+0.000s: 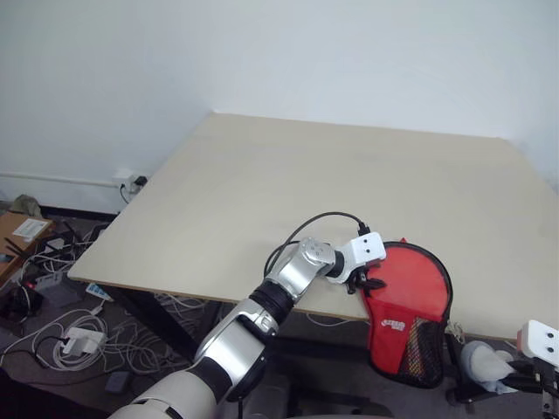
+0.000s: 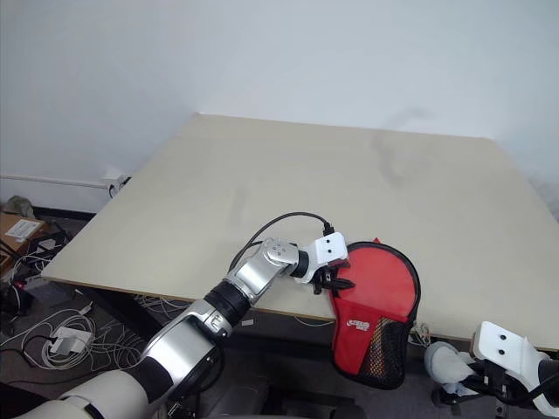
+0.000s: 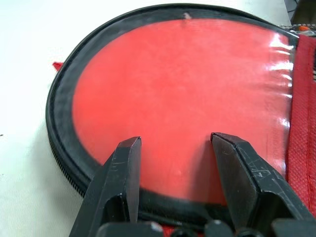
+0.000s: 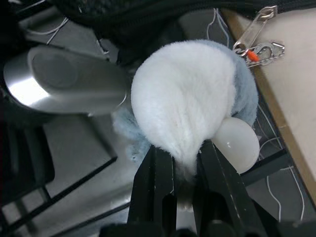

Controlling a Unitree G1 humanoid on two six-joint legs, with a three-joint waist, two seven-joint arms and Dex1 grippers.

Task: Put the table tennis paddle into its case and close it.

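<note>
The red case (image 1: 410,292) lies at the table's front edge, its black mesh pocket (image 1: 425,349) hanging over the edge. In the left wrist view a smooth glossy red round face (image 3: 182,84), seemingly the paddle's rubber, sits inside the case's black zip rim (image 3: 61,123); the handle is hidden. My left gripper (image 3: 175,143) is open just over that face near the rim, with nothing between its fingers. Below the table edge, my right gripper (image 4: 180,153) is shut on a fluffy white and grey pompom (image 4: 182,94) with a pale ball (image 4: 239,143) beside it.
The tan table (image 1: 262,192) stretches away beyond the case. Metal clasps (image 4: 259,37) hang by the table edge above the pompom. Cables and boxes (image 1: 70,336) litter the floor at the left. A white wall stands behind.
</note>
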